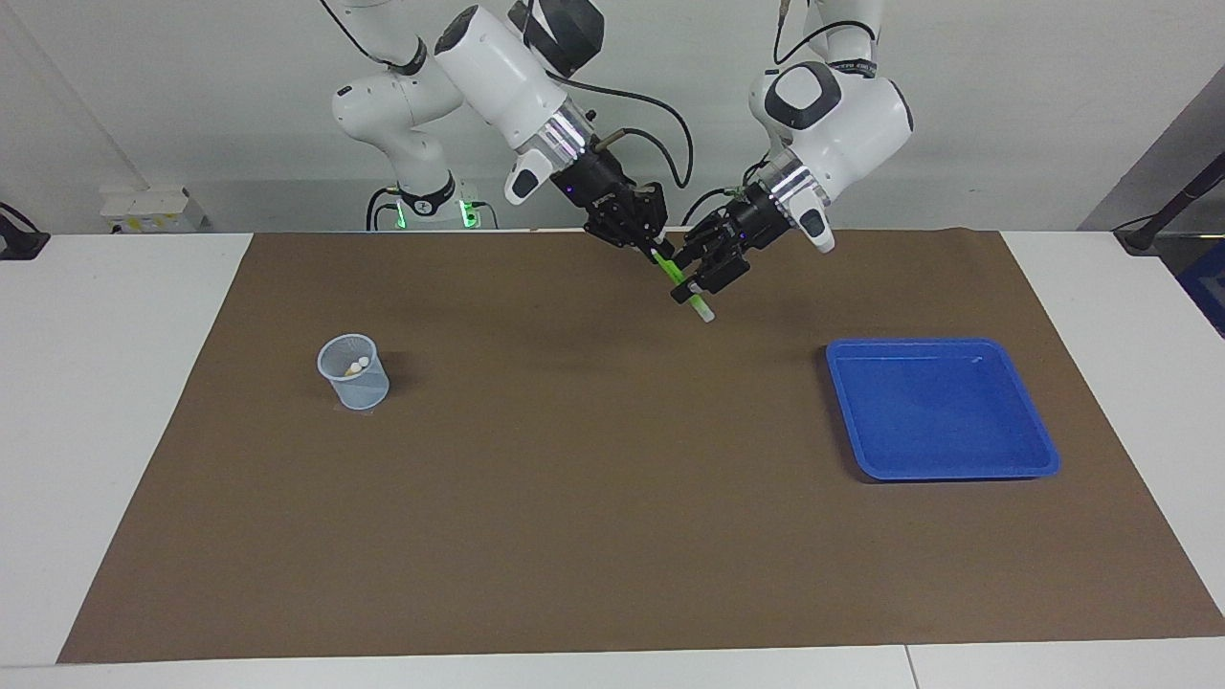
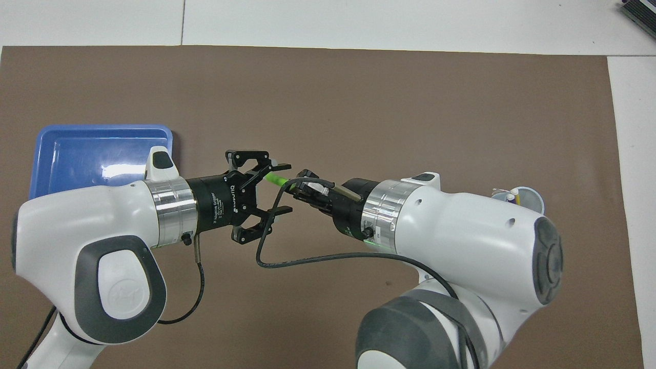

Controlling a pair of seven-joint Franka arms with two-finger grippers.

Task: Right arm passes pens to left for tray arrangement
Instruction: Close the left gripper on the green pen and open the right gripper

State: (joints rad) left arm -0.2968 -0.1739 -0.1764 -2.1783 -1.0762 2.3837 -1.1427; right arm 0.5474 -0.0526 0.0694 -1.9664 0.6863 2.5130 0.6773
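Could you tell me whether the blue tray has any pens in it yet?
Empty: the blue tray shows only bare floor in both views. The green pen is in the air between both grippers.

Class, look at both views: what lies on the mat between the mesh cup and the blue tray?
Nothing: bare brown mat between cup and tray, plain in the facing view; the grippers with the green pen hang above.

The bench (image 1: pixel 124 431) is finished in smooth white laminate and covered by a matt brown paper-like sheet (image 1: pixel 574 498). The shallow bright blue plastic tray (image 1: pixel 943 459) is glossy; light is reflected from its floor. The small pale-blue translucent plastic cup (image 1: pixel 353 375) is seen with a fine mesh texture. Both white arm casings (image 2: pixel 461 236) are of smooth, satin plastic, each fitted with a bright ribbed metal wrist ring (image 2: pixel 166 212). The slim light green pen (image 1: pixel 687 282) appears as smooth plastic.
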